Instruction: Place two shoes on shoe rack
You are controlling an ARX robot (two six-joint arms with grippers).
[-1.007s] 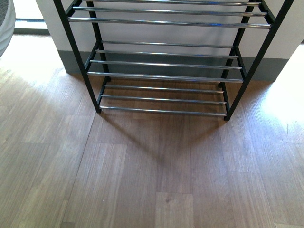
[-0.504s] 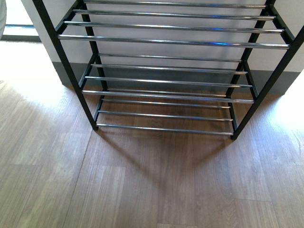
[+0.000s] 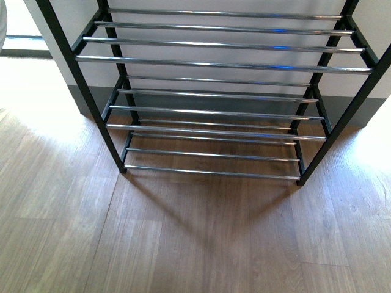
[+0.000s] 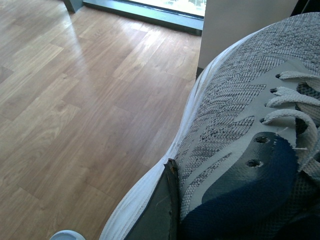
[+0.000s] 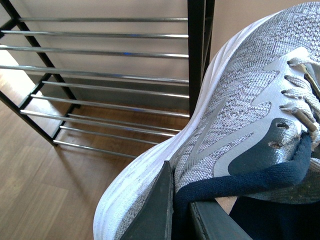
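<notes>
Each arm holds 1 grey knit shoe above the floor. The left jaws grasp the left sneaker point(image 4: 235, 115) at its side by the navy collar, and the right jaws pinch the right sneaker point(image 5: 240, 100) by its collar wall. The shoe rack point(image 3: 220, 65) stands ahead, its visible tiers bare. The sneakers look light and soft-walled, so the toes may sag; rest the soles across 2 bars.

Shoe rack point(image 3: 214, 112): black frame matt metal, bars polished chrome, mirror-glossy.
Floor point(image 3: 183, 244): wood-grain planks, smooth, satin sheen, glare at rack's 9 and 3 o'clock.
Left-arm sneaker point(image 4: 235, 125): grey knit cloth, coarse; smooth matt overlay at eyelets; white sole matt.
Right-arm sneaker point(image 5: 240, 100): same knit, navy collar soft fabric, sole scuffed.
</notes>
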